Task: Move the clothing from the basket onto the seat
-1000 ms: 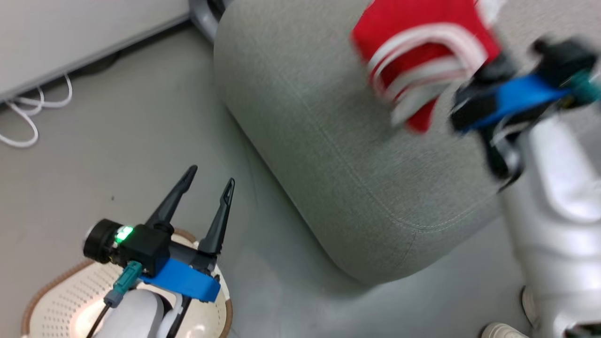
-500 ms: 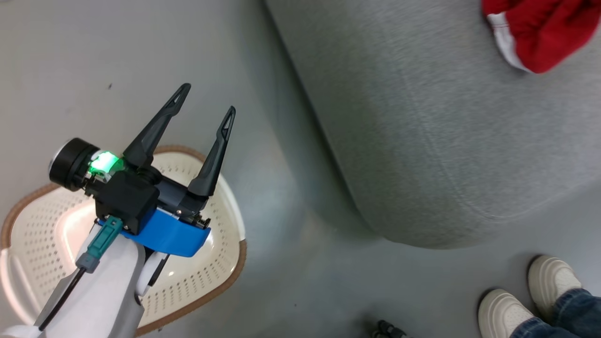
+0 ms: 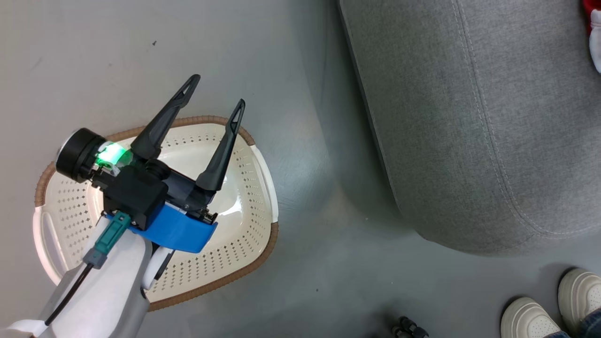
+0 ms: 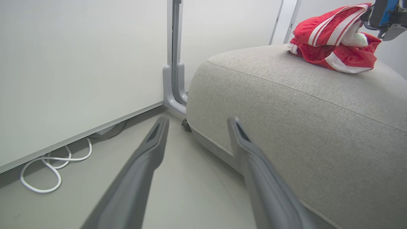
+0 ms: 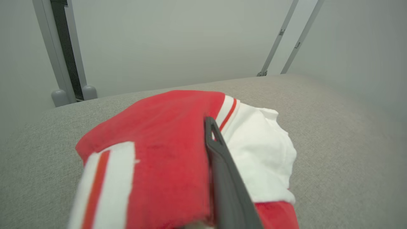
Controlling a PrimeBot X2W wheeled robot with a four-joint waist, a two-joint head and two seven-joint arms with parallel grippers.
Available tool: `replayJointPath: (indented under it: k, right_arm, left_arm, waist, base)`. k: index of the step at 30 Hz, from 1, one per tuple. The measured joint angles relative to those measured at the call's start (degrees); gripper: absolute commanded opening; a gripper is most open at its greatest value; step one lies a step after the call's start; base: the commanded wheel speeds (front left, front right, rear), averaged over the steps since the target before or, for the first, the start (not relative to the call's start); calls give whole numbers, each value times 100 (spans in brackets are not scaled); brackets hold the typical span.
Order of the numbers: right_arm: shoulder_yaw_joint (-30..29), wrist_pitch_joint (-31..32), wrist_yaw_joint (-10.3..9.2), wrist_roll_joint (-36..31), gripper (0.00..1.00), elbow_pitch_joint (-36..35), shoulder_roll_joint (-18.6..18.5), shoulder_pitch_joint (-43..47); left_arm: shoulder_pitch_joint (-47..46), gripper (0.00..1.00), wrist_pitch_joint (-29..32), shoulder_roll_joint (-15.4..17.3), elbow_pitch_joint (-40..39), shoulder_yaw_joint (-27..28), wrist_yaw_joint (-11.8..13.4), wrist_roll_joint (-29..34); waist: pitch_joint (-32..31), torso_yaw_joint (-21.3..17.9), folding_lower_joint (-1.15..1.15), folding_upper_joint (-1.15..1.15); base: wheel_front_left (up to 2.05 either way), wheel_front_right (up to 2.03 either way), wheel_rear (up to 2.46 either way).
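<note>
Hovering with left pincer (image 3: 218,90) spread wide over the bare-looking basket (image 3: 244,220) beside the seat (image 3: 469,117), with right pincer (image 5: 210,127), grip unclear, buried in the clothing (image 4: 330,47) heaped atop the seat, presumably for release.

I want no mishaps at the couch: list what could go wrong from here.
1. The red clothing lies draped against the right gripper, hiding one finger. As the jaws part and pull back, the cloth may snag and be dragged off the seat.
2. A person's shoes stand on the floor beside the seat's corner. The wheeled robot might bump them if it turns or rolls that way.
</note>
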Motion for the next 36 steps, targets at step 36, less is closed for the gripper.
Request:
replayJointPath:
  k: [36]
  right_arm:
    - [1408,53,0,-201,100,52,503,2592]
  left_arm:
    - [1670,100,-59,-1207,1069,644,-10,-611]
  waist:
    - [-2928,405,-4,1]
  base:
    - [0,0,0]
